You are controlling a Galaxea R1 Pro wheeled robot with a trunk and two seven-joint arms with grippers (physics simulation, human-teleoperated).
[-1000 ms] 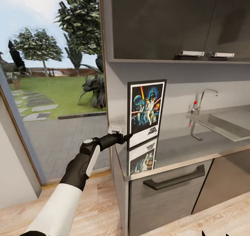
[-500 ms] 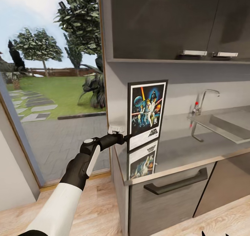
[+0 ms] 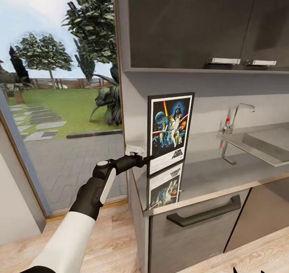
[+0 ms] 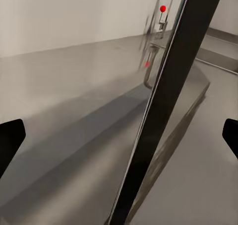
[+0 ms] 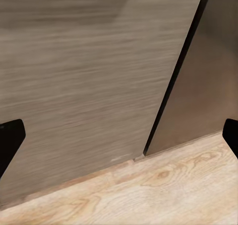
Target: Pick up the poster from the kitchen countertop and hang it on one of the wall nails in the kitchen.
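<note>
Upright poster, seemingly above countertop

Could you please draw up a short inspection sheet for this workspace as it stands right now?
Surface: long smooth grey kitchen countertop, glossy, mirroring the poster; built-in sink and slim curved chrome faucet at its far end.
Job's things: upright black-framed Star Wars poster standing at the counter's near end; wall nail not made out.
Clutter: nothing seen.
Grippers: left gripper at the poster's lower left edge, the frame edge between wide-apart jaws; right gripper open, facing a wood-grain cabinet front above the floor.
Cables: nothing seen.
Surroundings: dark glossy upper cabinets, large window onto a garden, light wooden floor.
</note>
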